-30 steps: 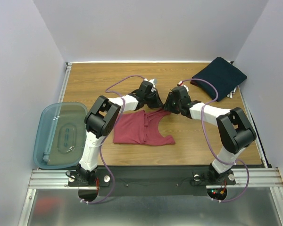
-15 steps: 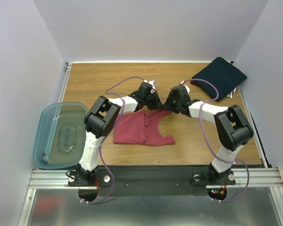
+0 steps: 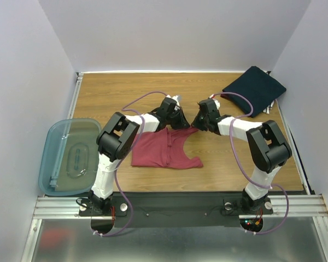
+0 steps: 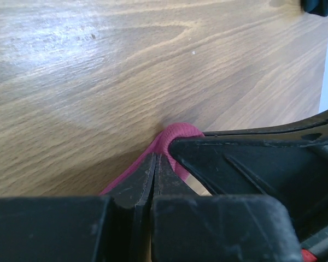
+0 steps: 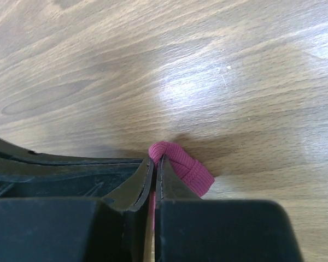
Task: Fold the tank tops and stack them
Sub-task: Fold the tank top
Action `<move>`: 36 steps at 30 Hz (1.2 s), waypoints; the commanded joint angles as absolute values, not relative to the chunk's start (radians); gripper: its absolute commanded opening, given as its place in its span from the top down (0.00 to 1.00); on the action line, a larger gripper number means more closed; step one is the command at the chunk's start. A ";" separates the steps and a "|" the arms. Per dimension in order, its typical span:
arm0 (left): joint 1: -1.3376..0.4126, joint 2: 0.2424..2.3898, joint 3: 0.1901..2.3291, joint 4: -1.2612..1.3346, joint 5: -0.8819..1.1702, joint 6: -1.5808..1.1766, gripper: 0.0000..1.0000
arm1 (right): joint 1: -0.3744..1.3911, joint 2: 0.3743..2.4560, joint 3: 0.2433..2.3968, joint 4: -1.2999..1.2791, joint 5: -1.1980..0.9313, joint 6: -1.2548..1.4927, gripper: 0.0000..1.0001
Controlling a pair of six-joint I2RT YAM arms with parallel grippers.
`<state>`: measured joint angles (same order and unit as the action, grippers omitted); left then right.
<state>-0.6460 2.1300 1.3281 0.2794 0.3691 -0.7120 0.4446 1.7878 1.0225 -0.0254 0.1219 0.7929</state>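
Note:
The maroon tank top (image 3: 164, 151) lies on the wooden table, folded lengthwise, straps toward the right. My left gripper (image 3: 181, 124) is shut on one shoulder strap; the strap (image 4: 172, 135) bulges past the pinched fingertips in the left wrist view. My right gripper (image 3: 195, 124) is shut on the same strap, whose loop (image 5: 180, 164) sticks out of the shut jaws. Both grippers sit close together just above the table. The navy tank top (image 3: 254, 88) lies folded at the far right corner.
A translucent teal plastic bin (image 3: 69, 155) sits at the left edge of the table. Something white (image 3: 269, 108) peeks from under the navy top. Purple cables loop over both arms. Bare wood (image 3: 120, 90) spreads across the far left.
Both grippers have hardly moved, with the strap pinched. The maroon top's body has hardly moved.

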 commanded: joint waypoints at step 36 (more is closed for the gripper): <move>-0.474 1.448 0.835 0.149 0.101 -0.842 0.84 | 0.275 1.741 0.833 0.322 0.111 0.704 1.00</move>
